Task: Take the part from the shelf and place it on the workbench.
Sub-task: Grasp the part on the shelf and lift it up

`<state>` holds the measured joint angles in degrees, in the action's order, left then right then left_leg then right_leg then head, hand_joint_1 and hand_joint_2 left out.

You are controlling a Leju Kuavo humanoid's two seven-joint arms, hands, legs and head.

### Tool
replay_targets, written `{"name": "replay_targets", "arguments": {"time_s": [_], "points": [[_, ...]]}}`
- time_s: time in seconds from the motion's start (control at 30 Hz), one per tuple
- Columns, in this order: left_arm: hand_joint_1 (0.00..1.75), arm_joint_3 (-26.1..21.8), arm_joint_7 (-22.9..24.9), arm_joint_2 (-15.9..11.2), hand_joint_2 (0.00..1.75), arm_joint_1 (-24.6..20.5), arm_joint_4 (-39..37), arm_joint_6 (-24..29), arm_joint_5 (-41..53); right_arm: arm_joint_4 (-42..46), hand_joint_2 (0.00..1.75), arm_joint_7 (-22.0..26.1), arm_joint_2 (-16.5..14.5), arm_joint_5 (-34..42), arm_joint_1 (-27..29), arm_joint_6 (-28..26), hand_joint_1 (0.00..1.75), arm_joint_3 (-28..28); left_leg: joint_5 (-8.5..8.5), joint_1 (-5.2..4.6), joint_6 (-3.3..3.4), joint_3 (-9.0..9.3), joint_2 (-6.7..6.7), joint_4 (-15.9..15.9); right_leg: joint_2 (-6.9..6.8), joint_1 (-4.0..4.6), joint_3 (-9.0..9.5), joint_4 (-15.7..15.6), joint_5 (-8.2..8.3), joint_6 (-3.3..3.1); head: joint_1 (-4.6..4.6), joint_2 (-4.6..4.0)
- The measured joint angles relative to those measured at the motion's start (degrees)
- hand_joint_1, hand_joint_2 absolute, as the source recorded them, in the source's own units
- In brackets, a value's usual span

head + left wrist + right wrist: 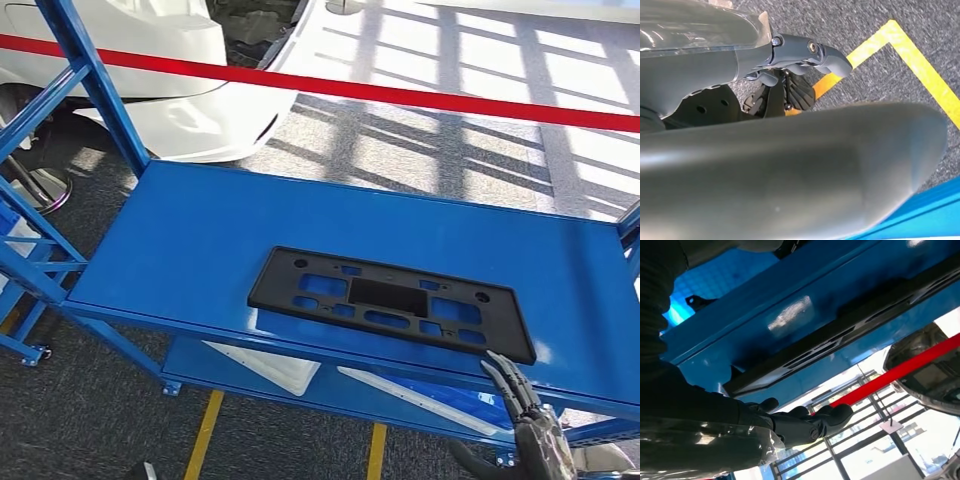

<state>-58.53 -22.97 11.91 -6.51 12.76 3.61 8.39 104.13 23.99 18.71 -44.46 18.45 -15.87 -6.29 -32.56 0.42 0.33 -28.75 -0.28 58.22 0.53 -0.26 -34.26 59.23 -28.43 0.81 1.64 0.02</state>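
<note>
Right hand (532,420) reaching up at the shelf's front edge, holding nothing.
Its fingers were stretched out and apart, tips just short of the black plastic part (389,300), which lay flat on the blue shelf (189,240) toward ten o'clock of the hand; the left hand (798,65) hung over the floor, its grasp impossible to tell; a one-sided lift could likely tip the long part, or push it further back.

Black part (391,302) on blue shelf (189,250); red barrier tape (453,98); yellow floor lines (204,435).
</note>
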Motion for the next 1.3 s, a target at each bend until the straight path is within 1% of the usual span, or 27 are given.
{"name": "replay_targets", "arguments": {"time_s": [0.27, 0.57, 0.67, 0.9, 1.03, 1.3], "points": [[0.00, 0.5, 0.0, 0.0, 0.00, 0.0, 0.0, -0.6, 0.0, 1.0, 1.75, -1.1, 3.5, -3.7, -0.3, 0.5, 0.00, 0.7, 0.00, 0.03, 0.00, 0.00, 0.00, 0.0, 0.00, 0.01, 0.01, 0.0, 0.00, 0.00, 0.00, 0.00], [0.00, 0.7, 0.4, 0.0, 0.00, -0.1, 0.0, -0.6, 0.0, 1.6, 1.75, -1.6, 5.1, -6.1, -2.2, -0.2, 0.00, 0.6, 0.01, 0.03, 0.00, 0.01, 0.00, 0.0, 0.00, 0.02, 0.02, 0.0, 0.00, 0.00, 0.00, 0.00], [0.00, 0.8, 0.5, 0.0, 0.00, -0.1, 0.0, -0.7, 0.0, 1.5, 1.75, -1.7, 5.8, -7.0, -3.5, 0.5, 0.00, 0.4, 0.01, 0.02, 0.00, 0.01, 0.00, 0.0, 0.00, 0.01, 0.03, 0.0, 0.00, 0.00, 0.00, 0.00], [0.00, 2.0, 0.8, 0.0, 0.00, -0.3, 0.0, -1.1, 0.0, -0.9, 1.75, -1.7, 8.0, -10.1, -10.3, 5.1, 0.00, -1.7, 0.01, 0.02, 0.00, 0.04, 0.00, 0.0, 0.01, 0.00, 0.06, 0.0, 0.02, 0.03, -0.01, 0.00], [0.00, 2.2, 1.2, 0.0, 0.00, -0.6, 0.0, -1.2, 0.0, -4.1, 1.75, -1.9, 9.5, -11.2, -15.9, 7.7, 0.00, -4.4, 0.03, 0.02, 0.00, 0.09, 0.01, 0.0, 0.01, 0.01, 0.07, 0.0, 0.04, 0.04, 0.00, 0.00], [0.00, 2.9, 1.3, 0.0, 0.00, -0.8, 0.0, -1.0, 0.0, -10.7, 1.75, -3.6, 12.0, -11.6, -24.7, 10.5, 0.00, -9.8, 0.04, 0.02, 0.00, 0.09, 0.00, 0.0, -0.01, 0.01, 0.07, 0.0, 0.04, 0.04, 0.00, 0.01]]}}
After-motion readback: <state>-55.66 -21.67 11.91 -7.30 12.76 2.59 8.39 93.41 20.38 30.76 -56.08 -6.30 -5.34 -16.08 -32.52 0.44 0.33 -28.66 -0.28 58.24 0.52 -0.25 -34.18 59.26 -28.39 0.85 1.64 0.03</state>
